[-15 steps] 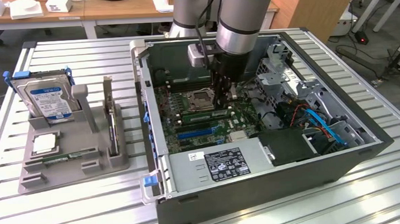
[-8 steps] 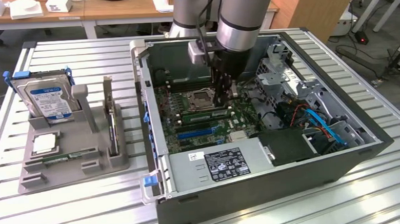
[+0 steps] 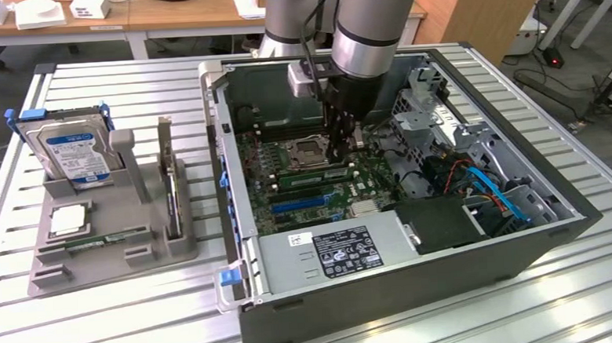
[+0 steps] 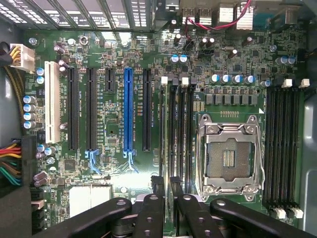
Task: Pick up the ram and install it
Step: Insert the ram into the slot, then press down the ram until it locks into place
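The ram point(image 3: 98, 243) is a thin green stick lying flat in a groove of the grey holder point(image 3: 50, 275), on the exterior view's left and well away from the arm. My gripper point(image 3: 342, 158) hangs inside the open computer case point(image 3: 396, 292), above the motherboard. From the wrist, the gripper point(image 4: 167, 182) hovers over the black memory slots point(image 4: 178, 129) beside the bare CPU socket point(image 4: 229, 157). Its two dark fingers point(image 4: 157, 186) stand a narrow gap apart with nothing between them.
The holder also carries a blue-labelled hard drive point(image 3: 75, 152), an upright dark expansion card point(image 3: 167, 175) and a square chip point(image 3: 67, 219). Inside the case are the power supply point(image 3: 331, 253), blue cables point(image 3: 496, 193), a drive cage point(image 3: 428, 110) and more memory slots point(image 4: 283, 144).
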You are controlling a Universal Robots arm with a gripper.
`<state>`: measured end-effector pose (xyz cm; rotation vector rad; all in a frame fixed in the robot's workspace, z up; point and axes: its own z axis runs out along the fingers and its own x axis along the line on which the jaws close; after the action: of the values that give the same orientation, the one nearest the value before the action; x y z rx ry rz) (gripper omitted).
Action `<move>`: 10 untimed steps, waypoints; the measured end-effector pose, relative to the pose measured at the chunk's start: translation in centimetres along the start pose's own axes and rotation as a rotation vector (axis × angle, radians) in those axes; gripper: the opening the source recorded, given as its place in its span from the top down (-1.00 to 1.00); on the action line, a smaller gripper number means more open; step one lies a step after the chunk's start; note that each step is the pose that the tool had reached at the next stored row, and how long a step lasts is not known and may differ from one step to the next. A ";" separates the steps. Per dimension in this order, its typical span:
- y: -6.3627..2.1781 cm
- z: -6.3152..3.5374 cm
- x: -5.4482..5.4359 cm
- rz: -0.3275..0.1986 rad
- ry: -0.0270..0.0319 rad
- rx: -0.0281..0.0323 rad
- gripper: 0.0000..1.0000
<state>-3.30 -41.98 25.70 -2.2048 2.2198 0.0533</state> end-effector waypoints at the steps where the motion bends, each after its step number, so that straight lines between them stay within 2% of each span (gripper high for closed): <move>1: 0.00 -0.02 0.0 0.000 0.0002 0.0001 0.65; 10: 0.00 -0.11 0.0 0.000 0.0000 0.0001 0.65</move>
<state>-3.29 -41.98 25.81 -2.2048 2.2197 0.0532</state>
